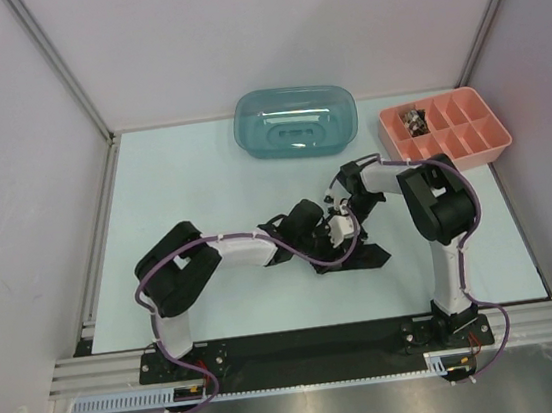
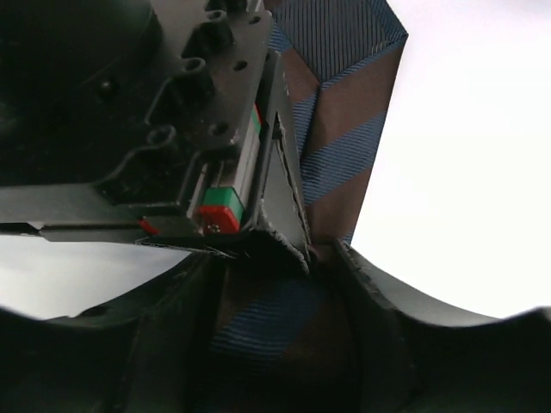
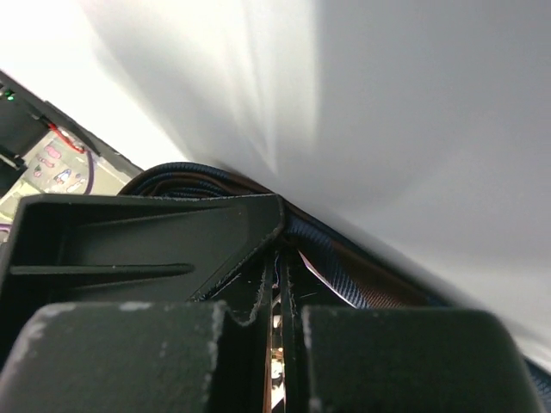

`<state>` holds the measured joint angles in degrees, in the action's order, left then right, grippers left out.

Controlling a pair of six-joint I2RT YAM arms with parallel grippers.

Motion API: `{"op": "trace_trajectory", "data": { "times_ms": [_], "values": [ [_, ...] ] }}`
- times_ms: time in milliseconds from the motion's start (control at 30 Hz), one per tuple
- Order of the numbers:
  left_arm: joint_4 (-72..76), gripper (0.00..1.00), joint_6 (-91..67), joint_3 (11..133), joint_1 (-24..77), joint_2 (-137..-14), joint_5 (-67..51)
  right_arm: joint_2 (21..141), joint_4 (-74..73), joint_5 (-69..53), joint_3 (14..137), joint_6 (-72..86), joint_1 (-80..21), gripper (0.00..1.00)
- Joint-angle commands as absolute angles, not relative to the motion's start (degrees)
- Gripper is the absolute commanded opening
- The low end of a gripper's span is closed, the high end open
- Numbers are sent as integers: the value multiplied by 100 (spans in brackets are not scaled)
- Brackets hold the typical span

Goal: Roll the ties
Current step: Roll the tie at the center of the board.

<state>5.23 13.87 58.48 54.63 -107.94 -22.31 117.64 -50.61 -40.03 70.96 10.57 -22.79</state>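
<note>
Tie (image 2: 344,146) dark brown, blue diagonal stripes; bin (image 1: 299,148) teal; tray (image 1: 496,149) salmon.

The blue tub (image 1: 296,123) blocks 12 o'clock on the table (image 1: 164,200), the pink tray (image 1: 445,128) 2 o'clock. The left arm (image 1: 231,247) and right arm (image 1: 442,206) crowd the middle (over the tie (image 1: 358,255)); there is room at 9 o'clock.

Tie (image 1: 367,254) largely covered in top view; tray (image 1: 478,131) contents too small to ID.

Translucent teal plastic tub (image 1: 296,123) at the far edge of the white tabletop (image 1: 193,186), salmon-pink compartment tray (image 1: 461,155) near its right, small dark items (image 1: 412,121) in one far-left compartment
</note>
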Motion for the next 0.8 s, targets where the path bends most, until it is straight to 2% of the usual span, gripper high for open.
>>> {"op": "trace_trajectory", "data": {
  "times_ms": [0, 267, 433, 633, 767],
  "values": [
    [439, 69, 1670, 5556, 5388, -10328, -2443, 12454, -3049, -3709, 7066, 1424, -2567, 0],
    [360, 72, 1863, 5168, 4878, -9800, -2830, 12533, -3331, -3402, 7216, 1204, -2654, 0],
    [448, 76, 1907, 5159, 4860, -9651, -2979, 12621, -3375, -3331, 7339, 1230, -2698, 0],
    [387, 75, 1986, 5019, 4860, -9572, -2901, 12700, -3445, -3278, 7427, 1222, -2698, 0],
    [369, 81, 2030, 4843, 4860, -9405, -2813, 12726, -3445, -3287, 7462, 1239, -2698, 0]
  ]
}}
